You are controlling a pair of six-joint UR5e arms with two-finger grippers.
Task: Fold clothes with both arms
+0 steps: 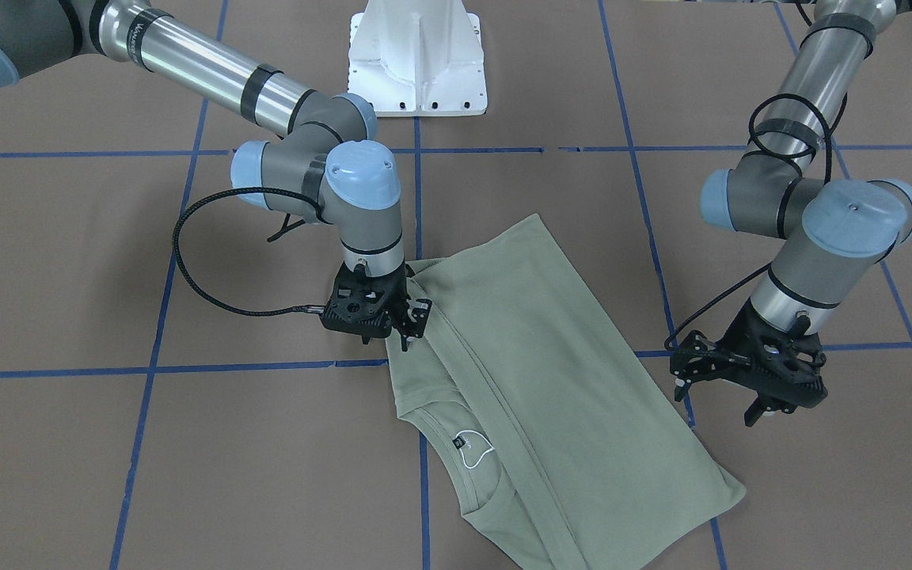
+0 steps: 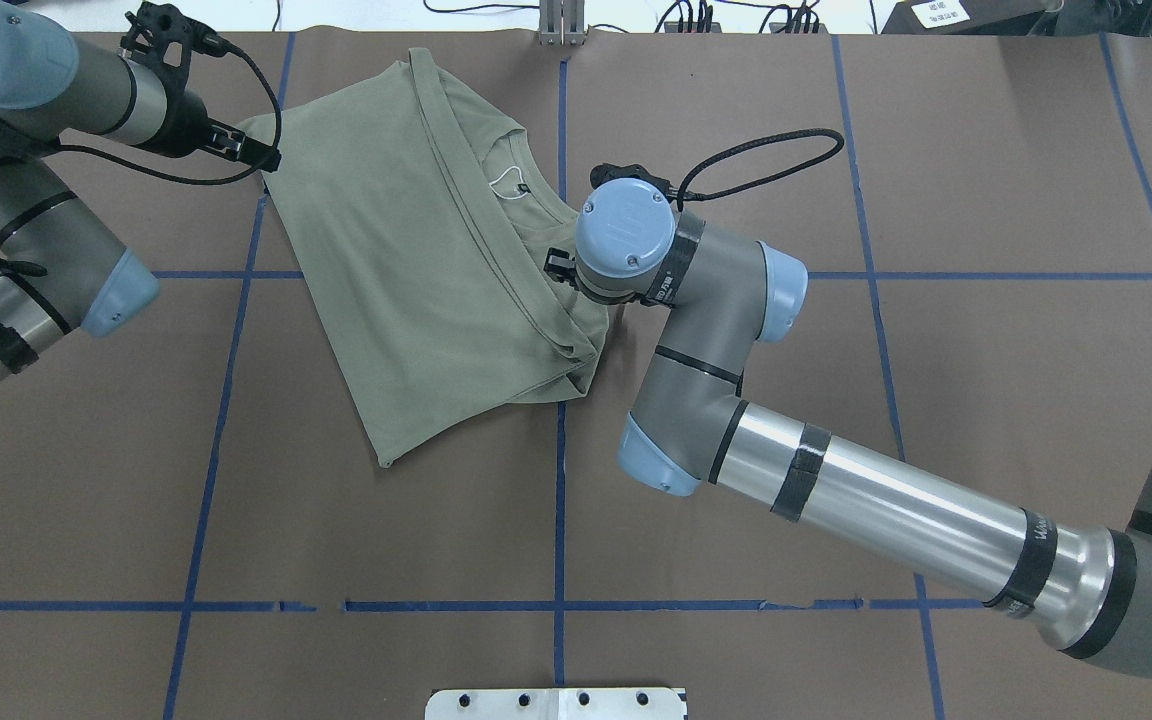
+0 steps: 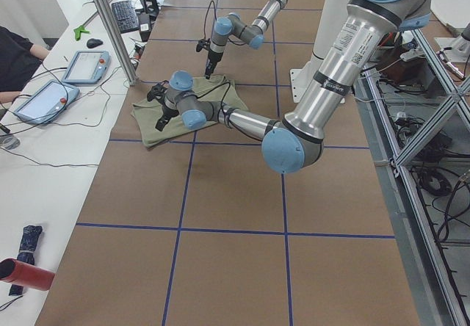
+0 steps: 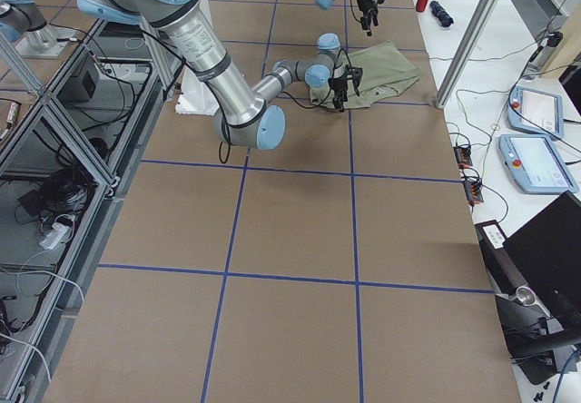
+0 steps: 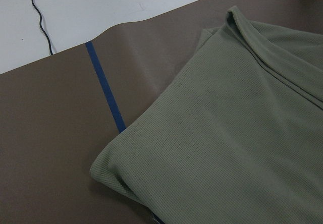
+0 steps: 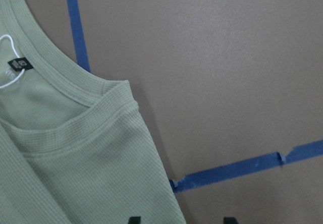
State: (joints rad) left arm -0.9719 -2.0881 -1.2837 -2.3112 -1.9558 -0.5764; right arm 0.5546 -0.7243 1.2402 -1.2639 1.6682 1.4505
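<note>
The sage-green long-sleeved knit shirt (image 1: 535,356) lies folded lengthwise on the brown table (image 1: 68,277). The black two-finger right pincer (image 1: 386,336) hangs released over its shoulder edge, and the left pincer (image 1: 716,405) is released and empty just off the opposite side. The shirt looks soft, light and limp, so it is probably best pinched at corners, through every layer.

The shirt (image 1: 535,372) lies on the table (image 1: 108,277), its shoulder edge directly under the right pincer (image 1: 389,336), its opposite edge just beside the left pincer (image 1: 716,405).

The shirt (image 1: 535,372) ran off the front view's bottom edge, its sleeves tucked out of sight; overhead, the right wrist (image 2: 626,235) covered the right gripper (image 1: 385,343).
</note>
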